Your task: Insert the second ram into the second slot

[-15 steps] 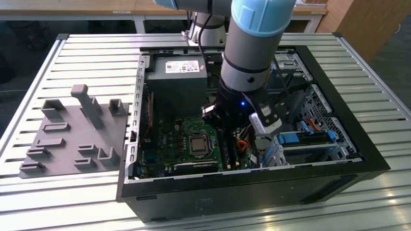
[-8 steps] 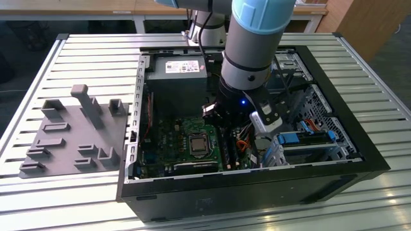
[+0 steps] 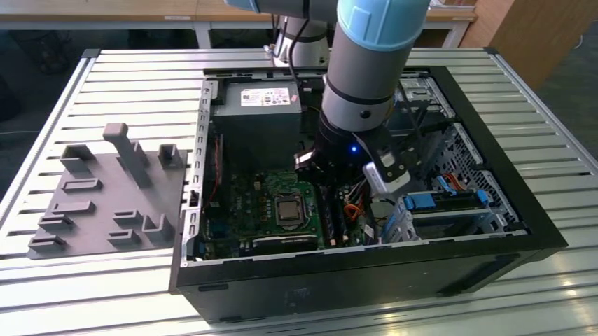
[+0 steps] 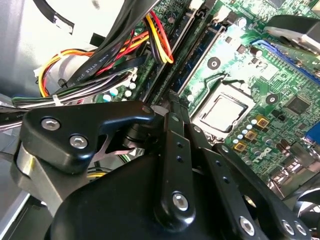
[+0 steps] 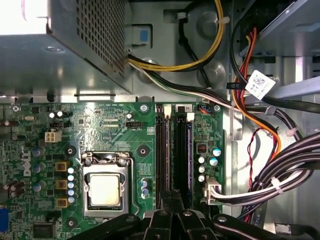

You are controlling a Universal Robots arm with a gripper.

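One computer case (image 3: 486, 259), one motherboard (image 5: 100, 125), one grey fixture tray (image 3: 103, 210).

Your slatted metal tabletop (image 3: 122, 77) carries the open black computer case (image 3: 374, 280), with a grey fixture plate (image 3: 103, 203) beside it, towards the exterior view's left.

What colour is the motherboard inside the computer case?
Green; the motherboard shows best in the first wrist view.

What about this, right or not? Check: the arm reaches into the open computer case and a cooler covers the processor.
Wrong on the cooler. The arm reaches into the open computer case, but the processor lies bare, as the first wrist view shows.
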